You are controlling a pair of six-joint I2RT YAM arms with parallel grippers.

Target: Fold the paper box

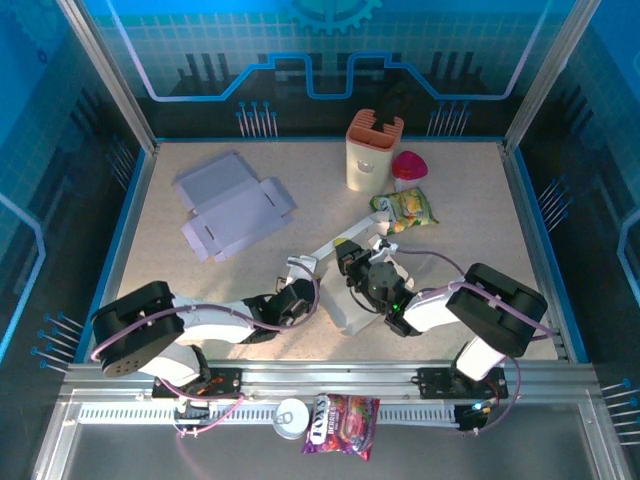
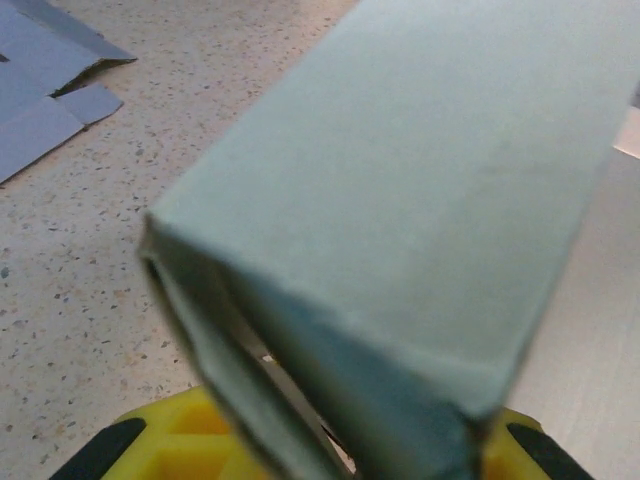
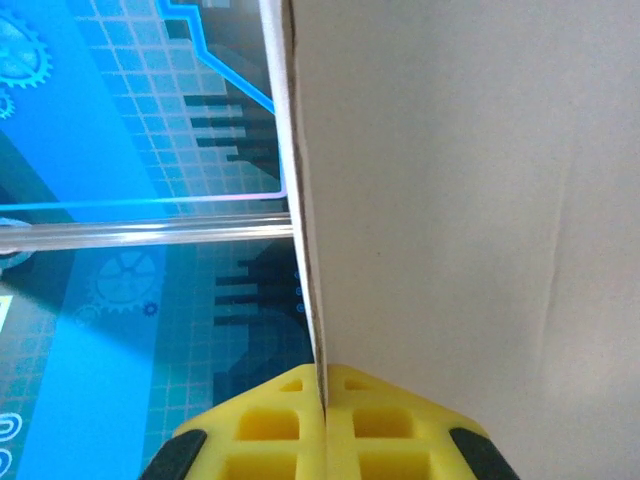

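the speckled beige table (image 1: pixel 470 230) carries a flattened grey box blank (image 1: pixel 232 207) at its far left. near the far edge, right of centre, stands a cream holder (image 1: pixel 370 155) with an orange rim, a pink object (image 1: pixel 408 165) just beside it, and a yellow-green snack bag (image 1: pixel 405 208) lies just in front of them.

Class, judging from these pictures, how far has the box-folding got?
Done: the paper box is creased up into a sleeve with standing walls. In hand: the right pincer clamps one of its panels; the left pincer is still part open. Left: its near end looks open, and a flat blank lies untouched.
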